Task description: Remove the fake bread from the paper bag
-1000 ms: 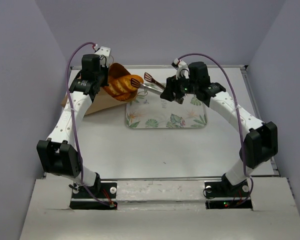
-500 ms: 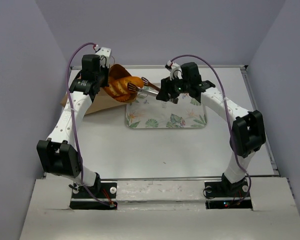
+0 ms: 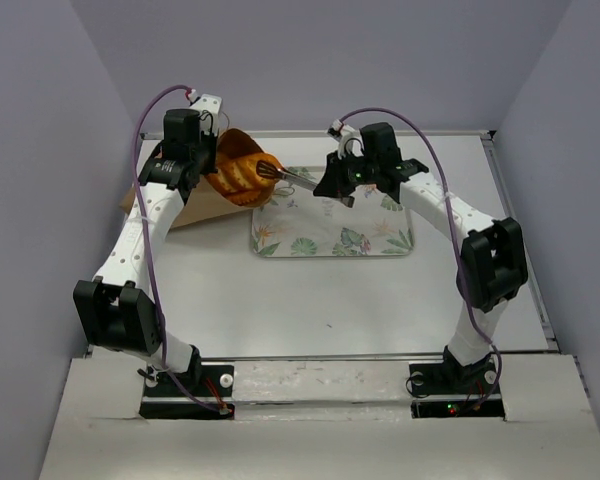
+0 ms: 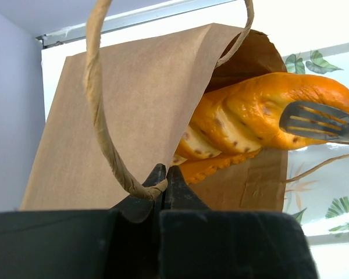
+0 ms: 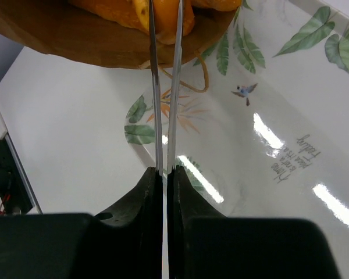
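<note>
The brown paper bag (image 3: 193,206) (image 4: 122,116) lies at the back left with its mouth toward the tray. My left gripper (image 4: 166,174) is shut on its twisted loop handle (image 4: 102,133) and holds the mouth up. Glossy golden fake bread (image 3: 238,172) (image 4: 250,116) sticks out of the mouth. My right gripper (image 5: 164,171) (image 3: 327,186) is shut on a pair of metal tongs (image 5: 163,87). Their slotted tips (image 4: 314,122) (image 3: 272,170) are closed against the end of the bread (image 5: 134,9), just above the bag's lower lip (image 5: 75,35).
A white leaf-patterned rectangular tray (image 3: 380,240) (image 5: 267,104) lies right of the bag, under my right wrist. The bag's second loop handle (image 5: 200,78) dangles over the tray's corner. Grey walls stand close at the left and back.
The right arm has moved left toward the bag. The tongs, spread a second ago, have closed on the end of the bread. The left arm and the bag have not moved.
</note>
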You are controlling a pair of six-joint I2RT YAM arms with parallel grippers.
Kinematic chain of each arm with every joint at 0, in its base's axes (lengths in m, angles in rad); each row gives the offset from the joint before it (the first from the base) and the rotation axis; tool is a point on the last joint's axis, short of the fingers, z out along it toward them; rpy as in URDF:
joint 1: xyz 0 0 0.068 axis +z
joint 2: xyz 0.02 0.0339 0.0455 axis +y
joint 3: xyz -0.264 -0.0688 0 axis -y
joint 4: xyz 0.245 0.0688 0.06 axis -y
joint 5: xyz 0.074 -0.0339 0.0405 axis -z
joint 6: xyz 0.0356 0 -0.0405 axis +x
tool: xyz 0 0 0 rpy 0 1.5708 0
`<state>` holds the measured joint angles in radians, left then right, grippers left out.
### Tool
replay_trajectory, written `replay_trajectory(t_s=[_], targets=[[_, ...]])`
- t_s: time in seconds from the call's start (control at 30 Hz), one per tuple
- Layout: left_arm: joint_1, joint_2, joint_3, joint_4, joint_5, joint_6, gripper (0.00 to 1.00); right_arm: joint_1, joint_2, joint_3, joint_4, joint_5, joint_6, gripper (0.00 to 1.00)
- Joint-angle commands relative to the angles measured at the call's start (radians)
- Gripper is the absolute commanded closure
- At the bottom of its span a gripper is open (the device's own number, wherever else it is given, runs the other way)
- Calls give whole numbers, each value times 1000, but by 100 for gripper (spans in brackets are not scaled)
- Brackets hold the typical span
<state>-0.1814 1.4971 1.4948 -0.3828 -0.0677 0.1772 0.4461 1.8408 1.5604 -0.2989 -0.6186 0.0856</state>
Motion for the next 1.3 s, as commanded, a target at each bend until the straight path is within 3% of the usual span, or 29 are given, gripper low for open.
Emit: replay_trajectory(t_s=[0.0, 0.13, 0.33, 0.63, 0.77, 0.9, 1.07, 1.27], targets=[[3, -38, 24, 105, -59, -2, 100, 0, -118, 17, 67, 37, 43, 99], [2, -31, 12, 124, -110, 2, 100, 0, -201, 16, 66, 82, 141, 99], [7, -5, 35, 134, -158, 10, 100, -101, -313, 33, 58, 89, 298, 99], [31, 25, 56, 163, -204, 22, 100, -201, -387, 121, -81, 135, 339, 99], [45, 25, 53, 174, -218, 25, 100, -288, -436, 142, -175, 224, 312, 99], [65, 28, 56, 177, -222, 30, 100, -372, -476, 159, -203, 218, 315, 99], [79, 34, 70, 180, -221, 36, 100, -382, -469, 237, -267, 212, 290, 99], [85, 40, 116, 164, -212, 25, 100, -382, -474, 165, -290, 221, 290, 99]])
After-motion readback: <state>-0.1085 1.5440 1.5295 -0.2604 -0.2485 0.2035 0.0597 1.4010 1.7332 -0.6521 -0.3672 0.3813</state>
